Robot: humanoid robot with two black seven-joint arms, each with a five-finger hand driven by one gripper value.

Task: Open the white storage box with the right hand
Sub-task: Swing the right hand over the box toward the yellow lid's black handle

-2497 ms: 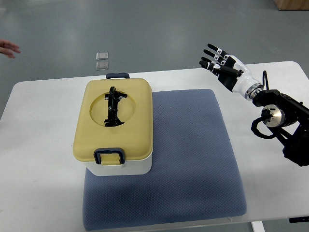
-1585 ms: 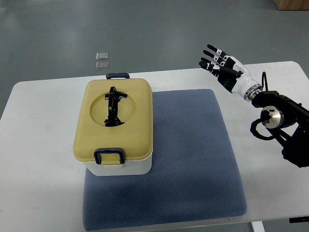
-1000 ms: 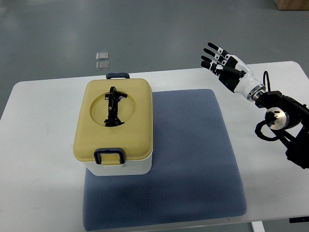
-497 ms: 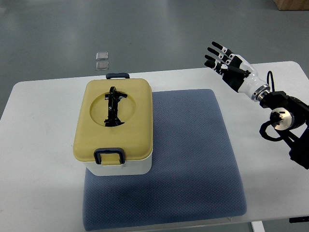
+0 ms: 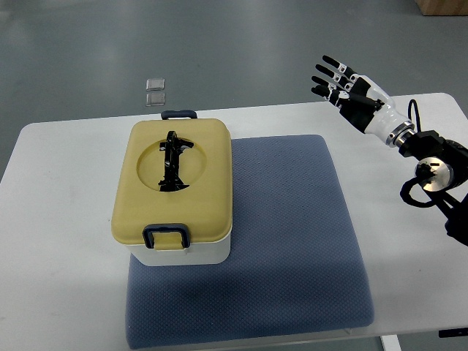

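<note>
hovering right hand, fingers spread, beyond rounded yellow-lidded storage box.

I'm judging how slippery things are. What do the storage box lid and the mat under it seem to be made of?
The lid looks like matte yellow moulded plastic: smooth, rounded corners, a recessed dish around the black handle. The mat looks like blue-grey woven or foam-backed fabric, judging by its fine dotted texture and soft rounded edges.

Right hand: black fingers with white segment plates, white shell over the back and wrist. Silver ring joins it to a black forearm; round metallic disc on the joint housing. Thin black cables loop beside the wrist and under the joint.
</note>
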